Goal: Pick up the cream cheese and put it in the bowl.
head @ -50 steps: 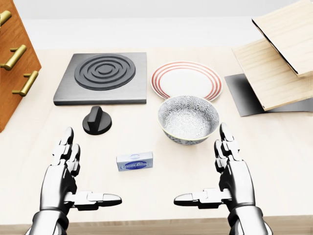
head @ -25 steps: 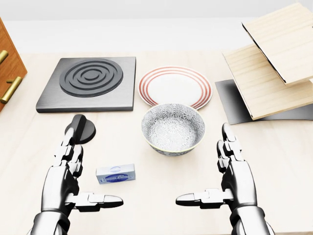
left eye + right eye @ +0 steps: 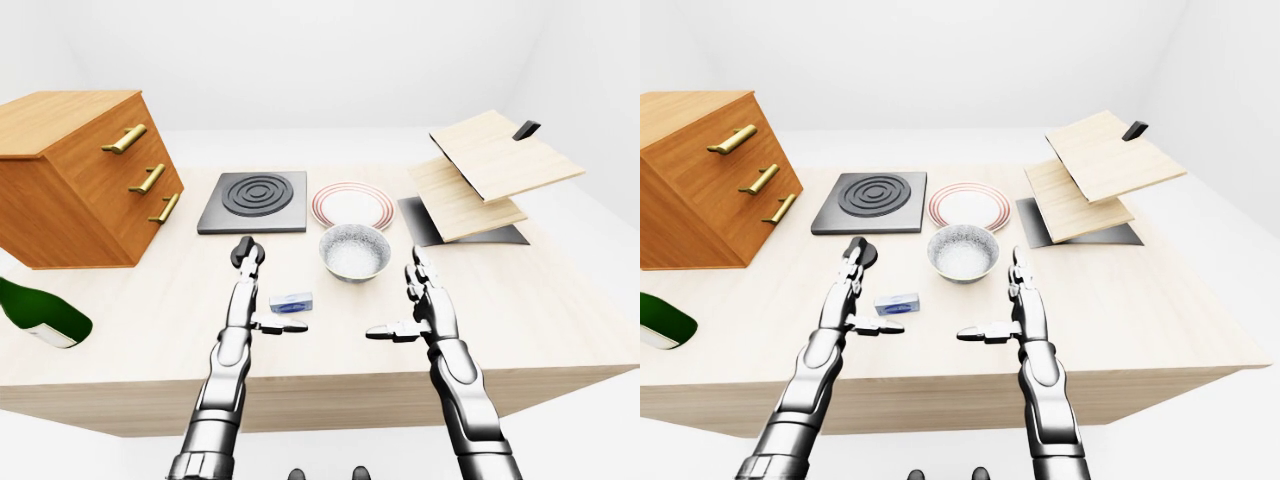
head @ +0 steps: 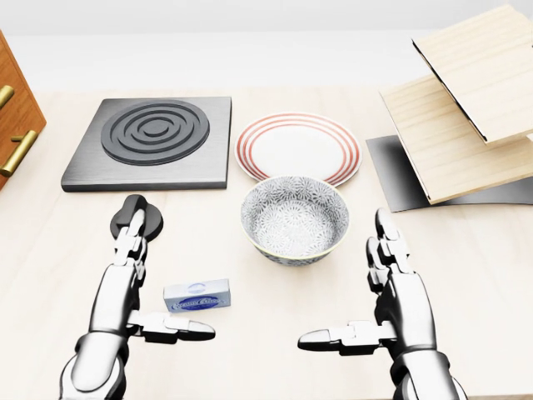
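The cream cheese (image 4: 197, 296), a small white and blue box, lies flat on the wooden table (image 4: 275, 300), below and left of the bowl in the head view. The patterned grey bowl (image 4: 295, 218) stands upright at the centre. My left hand (image 4: 160, 283) is open, with its fingers (image 4: 129, 246) just left of the box and its thumb (image 4: 179, 331) just below it; contact cannot be told. My right hand (image 4: 346, 279) is open and empty, right of and below the bowl.
A black burner plate (image 4: 150, 142) and a black knob (image 4: 141, 218) lie at the upper left, and a red-rimmed plate (image 4: 298, 148) lies above the bowl. Tilted wooden boards (image 4: 466, 108) stand at the right. A wooden drawer cabinet (image 3: 80, 175) and a green bottle (image 3: 45, 315) are at the left.
The whole picture first shifted left and down, so the camera moved. Since then my left hand has reached up the view beside the cream cheese, its fingers now over the knob. The right hand barely moved.
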Robot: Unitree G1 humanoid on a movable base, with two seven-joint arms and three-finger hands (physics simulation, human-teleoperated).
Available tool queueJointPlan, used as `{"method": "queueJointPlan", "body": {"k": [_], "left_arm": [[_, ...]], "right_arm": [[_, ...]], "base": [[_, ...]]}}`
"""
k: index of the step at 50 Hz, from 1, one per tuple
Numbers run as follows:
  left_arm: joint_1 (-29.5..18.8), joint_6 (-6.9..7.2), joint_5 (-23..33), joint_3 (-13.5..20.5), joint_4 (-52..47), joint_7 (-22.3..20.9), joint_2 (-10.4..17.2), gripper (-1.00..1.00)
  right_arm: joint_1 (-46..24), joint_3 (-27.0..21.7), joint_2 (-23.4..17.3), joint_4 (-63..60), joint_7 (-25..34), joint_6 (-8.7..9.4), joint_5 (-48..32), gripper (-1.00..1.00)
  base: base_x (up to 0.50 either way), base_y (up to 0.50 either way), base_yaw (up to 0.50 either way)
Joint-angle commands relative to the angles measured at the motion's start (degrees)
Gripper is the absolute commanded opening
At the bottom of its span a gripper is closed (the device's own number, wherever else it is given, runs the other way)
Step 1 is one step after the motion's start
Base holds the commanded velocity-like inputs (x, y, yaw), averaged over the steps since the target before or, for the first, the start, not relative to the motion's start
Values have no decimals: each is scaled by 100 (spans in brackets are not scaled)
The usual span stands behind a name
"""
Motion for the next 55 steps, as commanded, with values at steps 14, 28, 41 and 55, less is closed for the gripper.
{"method": "queueJointPlan", "body": {"k": [14,28,41,55], "left_arm": [[-1256,0,622,-49,2512,569,88,100],[-1376,0,811,-141,3147,807,0,100],[-1407,0,617,-99,3198,652,-27,-100],[-1447,0,236,-5,2831,500,16,-100]], "right_arm": [[-16,9,-9,45,149,-105,46,100],[-21,11,-9,54,227,-119,80,100],[-14,12,-8,31,230,-53,92,100],[-12,10,2,21,302,-8,187,100]], "base": [[0,0,0],[0,0,0],[0,0,0],[0,0,0]]}}
